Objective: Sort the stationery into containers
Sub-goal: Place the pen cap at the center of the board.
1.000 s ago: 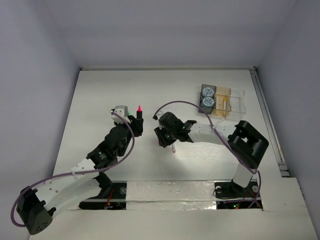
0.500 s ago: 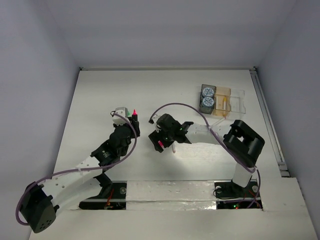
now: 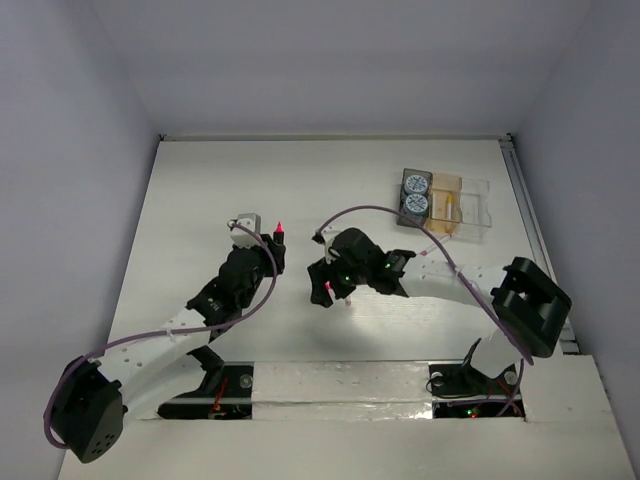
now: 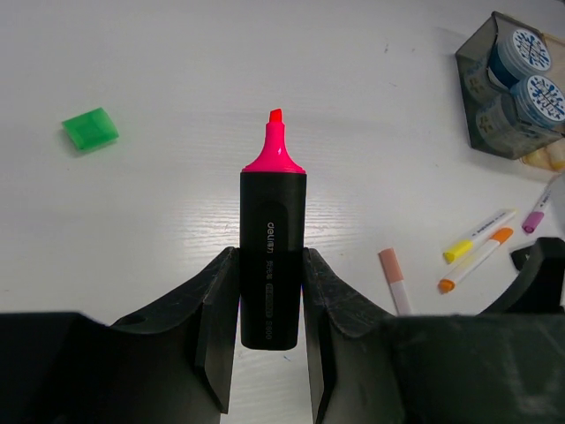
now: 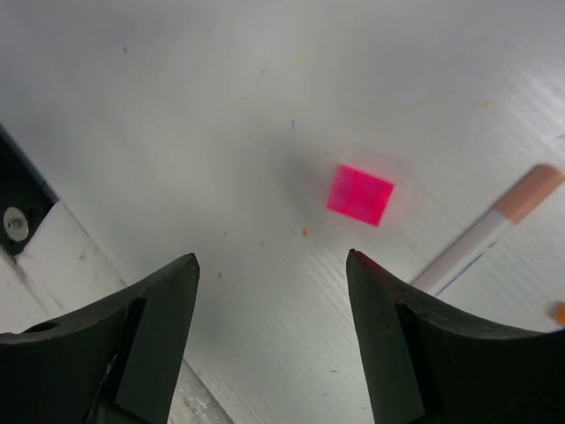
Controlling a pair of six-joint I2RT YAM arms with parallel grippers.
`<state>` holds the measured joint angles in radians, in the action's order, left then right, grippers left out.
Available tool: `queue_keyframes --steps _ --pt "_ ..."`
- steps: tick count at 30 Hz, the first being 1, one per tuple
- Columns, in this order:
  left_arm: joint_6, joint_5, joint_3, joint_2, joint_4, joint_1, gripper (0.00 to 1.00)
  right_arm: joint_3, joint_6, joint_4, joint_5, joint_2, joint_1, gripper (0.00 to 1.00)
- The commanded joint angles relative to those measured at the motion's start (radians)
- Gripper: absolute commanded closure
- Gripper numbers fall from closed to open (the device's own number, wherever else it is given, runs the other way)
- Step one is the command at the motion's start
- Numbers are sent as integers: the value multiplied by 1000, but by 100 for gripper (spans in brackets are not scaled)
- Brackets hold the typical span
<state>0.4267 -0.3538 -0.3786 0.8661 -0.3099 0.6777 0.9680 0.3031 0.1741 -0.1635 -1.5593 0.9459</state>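
Straight ahead: highlighter [image 4: 272,256], pink tip foremost

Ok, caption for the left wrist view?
Left gripper holds an uncapped pink highlighter; green block left, pens right, two rolls in grey tray.

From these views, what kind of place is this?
Probably a robotics test cell: a white table boxed by plain walls, left arm and right arm bolted at its edge, and stationery trays.
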Motion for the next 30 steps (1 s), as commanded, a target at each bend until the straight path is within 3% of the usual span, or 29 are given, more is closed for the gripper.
queue_keyframes --steps 1,6,16,21,26,30 --pt "-20 107 21 13 -110 -20 100 -71 114 -113 -131 -42 22 24" --pt "-19 154 20 45 -118 -43 100 -98 152 -197 -113 -88 22 17" --pt "-11 165 44 30 -144 -52 100 -71 186 -271 40 -191 22 18" --pt "-6 179 43 37 -152 -61 100 -35 127 -268 142 -211 10 18" --pt "-6 182 55 14 -161 -61 100 -38 87 -286 122 -180 -52 17" --pt "-5 194 61 5 -176 -61 100 -51 36 -207 124 -79 -52 14"
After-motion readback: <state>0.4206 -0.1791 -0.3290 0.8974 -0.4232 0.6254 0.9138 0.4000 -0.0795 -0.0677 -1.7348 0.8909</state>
